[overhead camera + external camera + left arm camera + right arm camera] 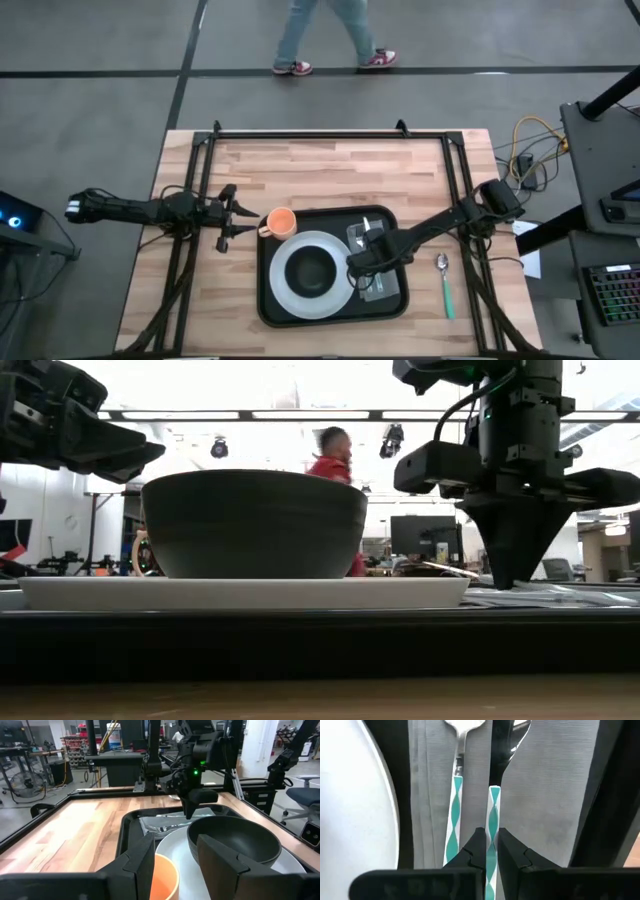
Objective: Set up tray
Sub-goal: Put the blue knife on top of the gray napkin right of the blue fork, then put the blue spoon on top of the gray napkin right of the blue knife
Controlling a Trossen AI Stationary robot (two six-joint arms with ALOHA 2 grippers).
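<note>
Only the right wrist view showed the grip itself: the right gripper (491,851) was clenched on the teal-and-white handle of a utensil (493,815), beside a second matching utensil (455,805), both lying on the grey napkin (545,805). The high view gave the layout instead. The tray (272,305) sat at lower centre of the frame, holding a white plate (290,290) with a dark bowl (312,268) on it, and the napkin along its right side. The right gripper (360,263) stood over the tray's right half, just right of the plate. A green-handled spoon (445,285) lay on the table (320,165) right of the tray. The left gripper (228,217), fingers spread apart and holding nothing, waited left of the tray, near an orange cup (280,222) at the tray's upper-left corner. The low view showed a person (330,455) in red behind the bowl.
</note>
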